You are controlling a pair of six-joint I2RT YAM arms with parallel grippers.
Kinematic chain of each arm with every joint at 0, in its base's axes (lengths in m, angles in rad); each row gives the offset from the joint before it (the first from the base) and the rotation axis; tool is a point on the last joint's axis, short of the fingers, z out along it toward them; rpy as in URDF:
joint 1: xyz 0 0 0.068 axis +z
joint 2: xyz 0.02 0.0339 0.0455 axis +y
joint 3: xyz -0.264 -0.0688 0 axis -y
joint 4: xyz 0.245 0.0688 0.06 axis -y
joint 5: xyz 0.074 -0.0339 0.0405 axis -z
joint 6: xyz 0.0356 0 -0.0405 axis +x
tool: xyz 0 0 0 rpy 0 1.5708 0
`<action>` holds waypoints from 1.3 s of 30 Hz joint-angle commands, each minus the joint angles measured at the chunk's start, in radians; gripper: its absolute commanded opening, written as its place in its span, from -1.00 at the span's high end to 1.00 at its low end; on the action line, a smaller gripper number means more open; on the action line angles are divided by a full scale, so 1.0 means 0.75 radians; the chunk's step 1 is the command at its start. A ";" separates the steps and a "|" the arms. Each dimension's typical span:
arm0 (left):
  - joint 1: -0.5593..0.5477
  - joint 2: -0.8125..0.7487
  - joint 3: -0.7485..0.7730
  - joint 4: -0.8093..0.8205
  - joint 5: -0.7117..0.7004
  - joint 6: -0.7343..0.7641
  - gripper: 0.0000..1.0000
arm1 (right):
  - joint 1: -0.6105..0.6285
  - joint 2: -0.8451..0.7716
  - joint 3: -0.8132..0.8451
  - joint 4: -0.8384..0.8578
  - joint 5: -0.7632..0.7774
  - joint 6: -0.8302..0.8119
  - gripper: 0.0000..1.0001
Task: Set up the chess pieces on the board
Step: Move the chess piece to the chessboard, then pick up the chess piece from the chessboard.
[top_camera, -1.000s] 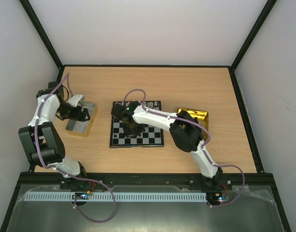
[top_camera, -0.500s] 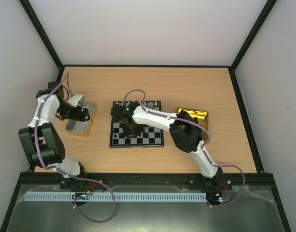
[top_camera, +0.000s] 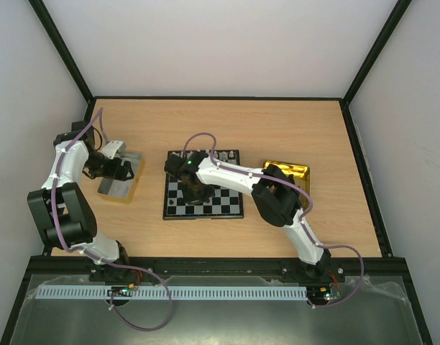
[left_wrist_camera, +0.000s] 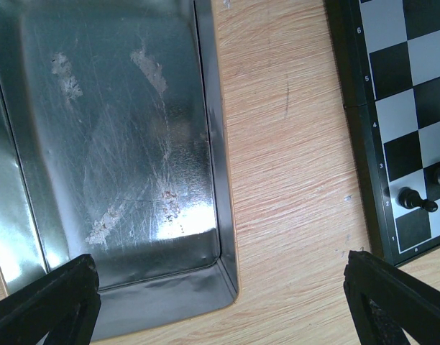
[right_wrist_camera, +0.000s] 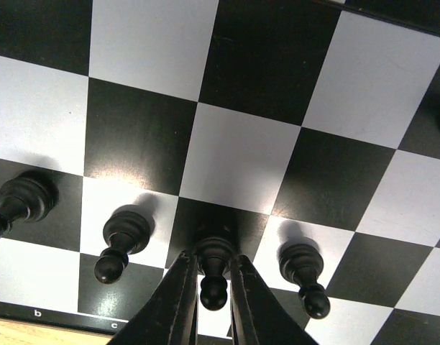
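Four black pawns (right_wrist_camera: 123,241) stand in one row of the board (right_wrist_camera: 241,165), right under the right tool (right_wrist_camera: 210,260). Its fingers (right_wrist_camera: 178,295) flank the third pawn (right_wrist_camera: 214,248), with two pawns off to one side of the tool and one off to the other. The jaws are only a sliver apart, and whether they touch that pawn I cannot tell. The left tool (left_wrist_camera: 220,260) hangs with its jaws spread wide and nothing between them. Under one of its fingers lies the corner of the silver tray (left_wrist_camera: 214,180), and bare wooden surface (left_wrist_camera: 292,180) lies under the gap. Past its other finger runs the board's edge, with another black pawn (left_wrist_camera: 414,200) standing there. The gold tray (top_camera: 295,171) lies beyond the board from the left tool
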 commanded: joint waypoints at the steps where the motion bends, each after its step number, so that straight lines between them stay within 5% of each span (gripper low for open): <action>1: -0.004 -0.041 -0.005 -0.033 0.012 0.000 -0.85 | 0.008 -0.024 0.033 -0.017 0.034 0.000 0.75; 39: -0.005 -0.035 0.006 -0.035 0.012 0.000 -0.85 | -0.018 -0.003 0.101 -0.052 0.061 -0.025 0.64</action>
